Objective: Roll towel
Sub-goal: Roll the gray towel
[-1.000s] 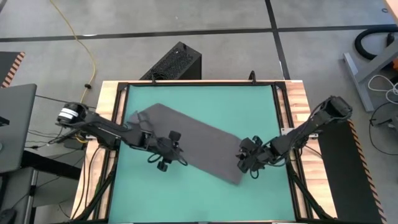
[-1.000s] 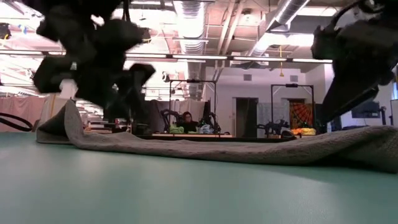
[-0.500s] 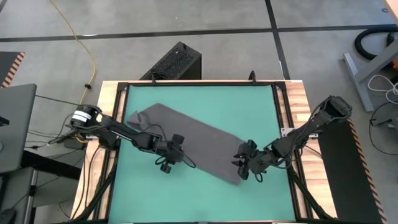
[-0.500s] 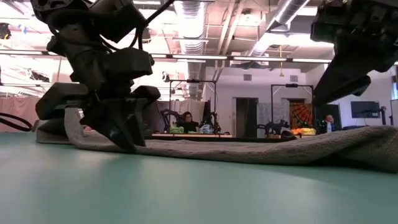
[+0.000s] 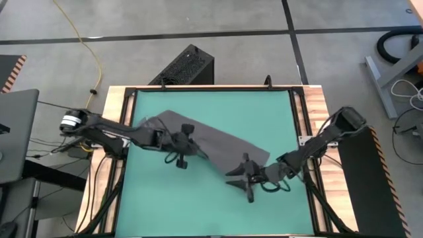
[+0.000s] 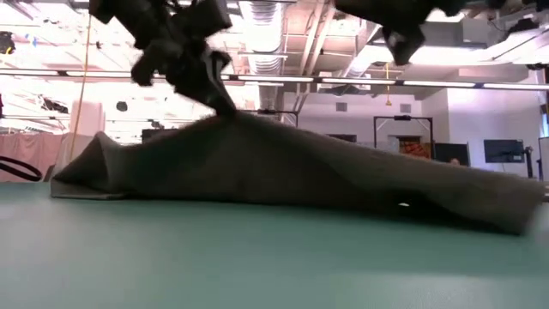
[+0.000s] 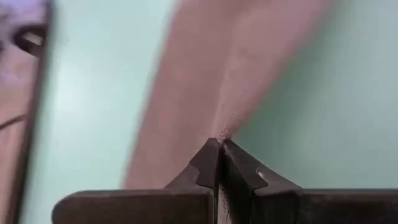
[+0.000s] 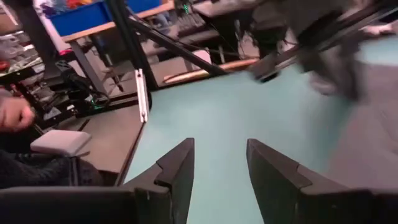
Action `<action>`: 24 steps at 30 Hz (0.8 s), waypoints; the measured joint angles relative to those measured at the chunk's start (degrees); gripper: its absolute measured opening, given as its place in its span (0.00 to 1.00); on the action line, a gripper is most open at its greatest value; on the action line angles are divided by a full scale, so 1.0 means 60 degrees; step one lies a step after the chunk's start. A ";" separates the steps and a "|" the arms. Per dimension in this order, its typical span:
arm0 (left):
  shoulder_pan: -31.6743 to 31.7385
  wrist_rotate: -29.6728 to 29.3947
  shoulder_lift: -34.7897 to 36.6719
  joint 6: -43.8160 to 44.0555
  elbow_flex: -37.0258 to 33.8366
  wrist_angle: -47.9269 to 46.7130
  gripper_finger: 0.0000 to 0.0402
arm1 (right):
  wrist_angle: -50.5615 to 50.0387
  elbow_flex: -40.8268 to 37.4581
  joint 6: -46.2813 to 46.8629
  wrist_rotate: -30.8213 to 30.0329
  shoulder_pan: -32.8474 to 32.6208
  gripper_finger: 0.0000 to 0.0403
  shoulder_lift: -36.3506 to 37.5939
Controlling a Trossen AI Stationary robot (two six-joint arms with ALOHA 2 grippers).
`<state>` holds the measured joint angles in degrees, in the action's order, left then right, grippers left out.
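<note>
progress: early, no roll formed yet | towel (image 5: 211,142): on green mat (image 5: 218,205), mostly flat, one edge tented up between closed jaws of left gripper (image 5: 186,137) (pinch on cloth); rest trailing away | right gripper (image 8: 219,163): jaws apart, empty, just beside far corner | left: all rolling

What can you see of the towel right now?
The towel is a plain dark grey soft cloth lying slantwise on the green mat. The left gripper is shut on its edge and holds that part up, so it tents in the low view, sloping down to the mat on both sides. One end is folded over near the mat's left side. The right gripper is open, with no cloth between its fingers.
</note>
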<state>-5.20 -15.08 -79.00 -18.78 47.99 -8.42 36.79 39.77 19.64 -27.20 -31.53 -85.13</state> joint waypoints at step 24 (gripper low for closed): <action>0.2014 0.1528 0.1580 0.0634 0.0109 -0.2275 0.00 | -0.6679 0.3844 -0.0763 0.1489 0.2052 0.07 -0.2374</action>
<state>6.89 -5.92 -69.52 -14.98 48.64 -22.07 -3.28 62.83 15.06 -18.26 -19.22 -99.38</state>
